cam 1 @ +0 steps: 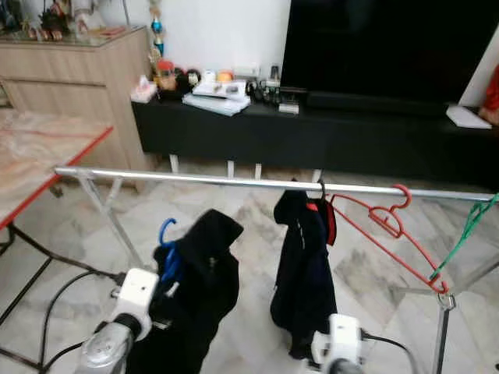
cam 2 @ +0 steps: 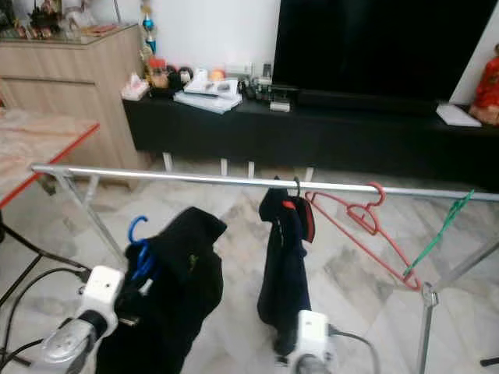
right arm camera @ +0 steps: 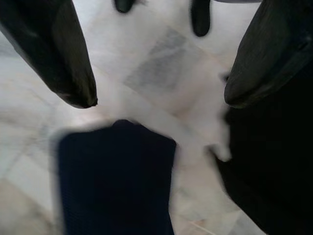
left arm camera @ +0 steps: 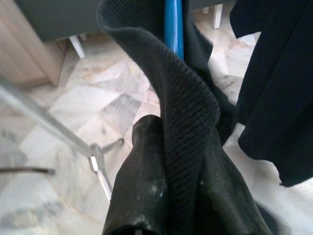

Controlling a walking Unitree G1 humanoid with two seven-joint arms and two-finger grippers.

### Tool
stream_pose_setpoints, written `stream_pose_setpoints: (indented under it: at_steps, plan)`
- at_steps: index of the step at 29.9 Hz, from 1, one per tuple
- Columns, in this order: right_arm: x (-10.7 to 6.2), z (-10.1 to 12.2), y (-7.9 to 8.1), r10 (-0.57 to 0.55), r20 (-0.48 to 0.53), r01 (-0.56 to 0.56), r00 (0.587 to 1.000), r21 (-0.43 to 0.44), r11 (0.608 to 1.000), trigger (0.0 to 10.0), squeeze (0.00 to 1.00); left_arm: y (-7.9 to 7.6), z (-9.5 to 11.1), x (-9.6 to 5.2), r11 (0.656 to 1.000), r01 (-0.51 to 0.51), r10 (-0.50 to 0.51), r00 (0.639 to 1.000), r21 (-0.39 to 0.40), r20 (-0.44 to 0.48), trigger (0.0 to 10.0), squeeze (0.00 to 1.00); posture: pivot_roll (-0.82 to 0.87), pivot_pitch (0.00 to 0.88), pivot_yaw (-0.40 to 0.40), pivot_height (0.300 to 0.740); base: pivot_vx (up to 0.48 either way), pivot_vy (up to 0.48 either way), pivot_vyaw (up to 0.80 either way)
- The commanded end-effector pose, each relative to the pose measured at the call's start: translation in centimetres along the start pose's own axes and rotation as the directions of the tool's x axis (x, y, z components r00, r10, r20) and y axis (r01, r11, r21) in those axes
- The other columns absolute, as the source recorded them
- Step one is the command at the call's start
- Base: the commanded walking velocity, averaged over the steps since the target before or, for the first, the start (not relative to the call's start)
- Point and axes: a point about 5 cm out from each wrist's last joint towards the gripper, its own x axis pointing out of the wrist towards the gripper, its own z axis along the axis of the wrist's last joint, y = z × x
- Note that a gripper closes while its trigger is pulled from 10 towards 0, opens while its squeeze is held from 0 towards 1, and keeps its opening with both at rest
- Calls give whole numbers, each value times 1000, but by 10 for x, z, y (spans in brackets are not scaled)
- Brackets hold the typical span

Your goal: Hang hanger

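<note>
A silver clothes rail (cam 1: 234,181) runs across in front of me. My left gripper (left arm camera: 181,132) is shut on a blue hanger (cam 1: 166,234) draped with a black knit garment (cam 1: 199,288), held below the rail, left of centre. The fabric folds over the fingers (left arm camera: 142,186). A dark navy jacket (cam 1: 302,265) hangs from the rail's middle. To its right hang a bare red hanger (cam 1: 382,226) and a green hanger (cam 1: 468,226). My right gripper (right arm camera: 159,100) is open low over the floor, near the jacket's hem (right arm camera: 115,181).
A black TV console (cam 1: 312,132) with clutter and a large TV (cam 1: 390,47) stand behind the rail. A red-edged table (cam 1: 47,156) and wooden cabinet (cam 1: 70,78) are at left. Rack legs (cam 1: 109,218) and cables (cam 1: 54,304) cross the marble floor.
</note>
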Motion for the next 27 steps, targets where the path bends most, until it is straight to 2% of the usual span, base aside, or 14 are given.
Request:
stream_pose_setpoints:
  at_steps: [1, 6, 13, 17, 27]
  plan:
    - [-1, -2, -13, -34, -11, 33, 999, -9, 999, 10000, 0, -5, 13, 6, 1000, 25, -26, 998, 11, 57, 10000, 0, 90, 0, 4, 740, 368, 0, 0]
    - [-1, -2, -13, -32, -11, 32, 999, -11, 999, 10000, 0, -8, 16, 10, 998, 64, -65, 996, 17, 61, 10000, 0, 91, 3, 3, 740, 353, 0, 0]
    - [-1, -1, -13, -31, -9, 31, 999, -13, 999, 10000, 0, -13, 21, 14, 991, 126, -128, 990, 38, 64, 10000, 0, 90, 3, 3, 740, 0, 0, 0]
    - [-1, -1, -13, -32, -7, 31, 999, -13, 999, 10000, 0, -18, 28, 20, 979, 177, -184, 981, 98, 68, 10000, 0, 88, 4, 4, 740, 0, 0, 0]
    - [-1, 0, -13, -34, -5, 34, 999, -14, 999, 10000, 0, -19, 42, 34, 972, 186, -198, 977, 144, 76, 10000, 0, 83, 2, 8, 740, 0, 0, 0]
